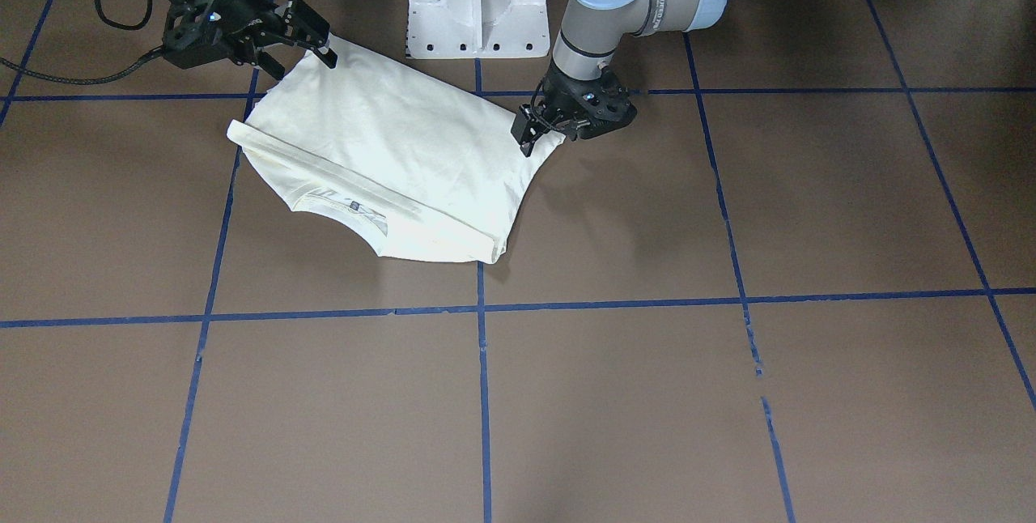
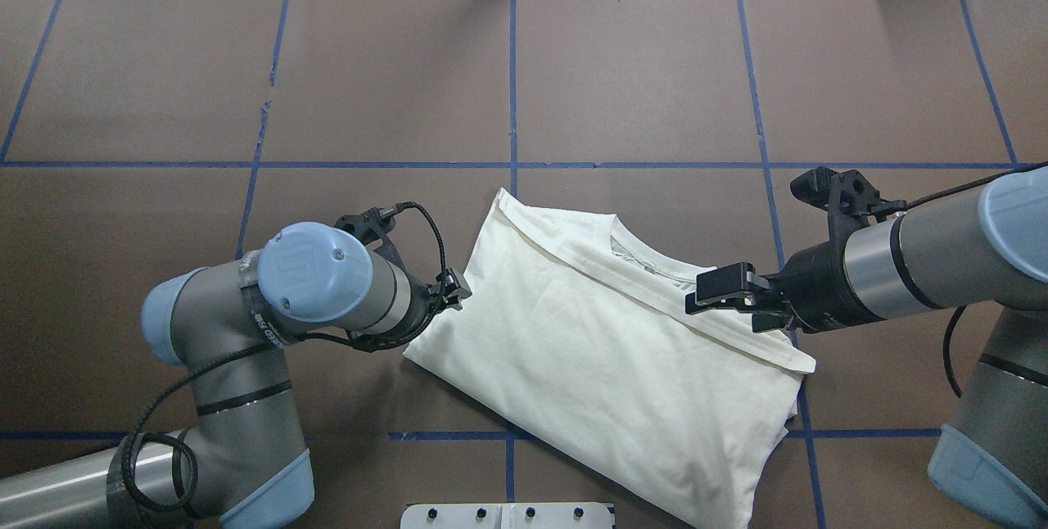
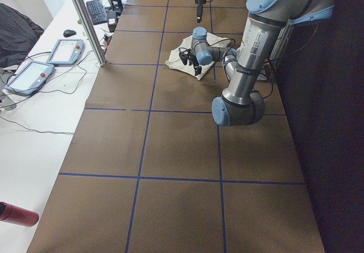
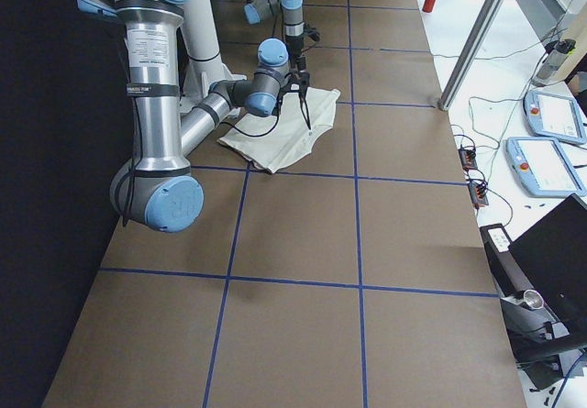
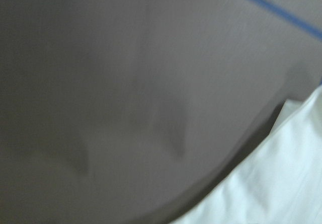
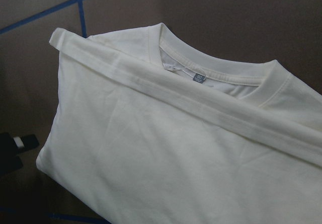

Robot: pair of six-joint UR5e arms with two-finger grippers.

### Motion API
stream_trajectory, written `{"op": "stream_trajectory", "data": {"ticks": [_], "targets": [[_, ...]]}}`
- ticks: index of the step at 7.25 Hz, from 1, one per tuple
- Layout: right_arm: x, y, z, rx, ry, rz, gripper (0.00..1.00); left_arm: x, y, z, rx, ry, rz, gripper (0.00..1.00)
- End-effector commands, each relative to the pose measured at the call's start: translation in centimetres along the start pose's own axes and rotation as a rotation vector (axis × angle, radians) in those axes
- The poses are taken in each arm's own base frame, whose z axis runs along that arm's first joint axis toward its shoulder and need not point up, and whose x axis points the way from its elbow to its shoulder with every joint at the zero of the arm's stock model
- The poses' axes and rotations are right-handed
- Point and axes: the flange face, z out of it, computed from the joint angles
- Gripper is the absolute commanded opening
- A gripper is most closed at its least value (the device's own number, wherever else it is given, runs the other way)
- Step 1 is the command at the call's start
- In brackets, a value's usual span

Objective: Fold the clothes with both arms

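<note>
Our T-shirt (image 2: 589,349) lies aslant between us: right tool (image 2: 725,305) splayed over one edge; left tool (image 2: 454,296) at the other, its grip we cannot tell.

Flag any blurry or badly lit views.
Left wrist view: blurred throughout, with the shirt edge and the table both soft. Right wrist view: sharp, with the collar label and creases crisp. Overhead and front views: even light, soft shadows, no glare. Both side views: the robot-side edge falls to black.
</note>
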Motion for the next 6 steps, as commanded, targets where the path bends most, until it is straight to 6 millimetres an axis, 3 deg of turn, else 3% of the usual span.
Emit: {"op": "stream_trajectory", "data": {"ticks": [1, 6], "targets": [[-0.3, -0.8, 0.0, 0.019, -0.004, 0.003, 1.00, -0.8, 1.3, 1.6, 0.021, -0.023, -0.020, 0.82], [-1.0, -1.2, -0.3, 0.021, -0.018, 0.000, 1.00, -2.4, 0.8, 2.0, 0.027, -0.047, -0.027, 0.74]]}}
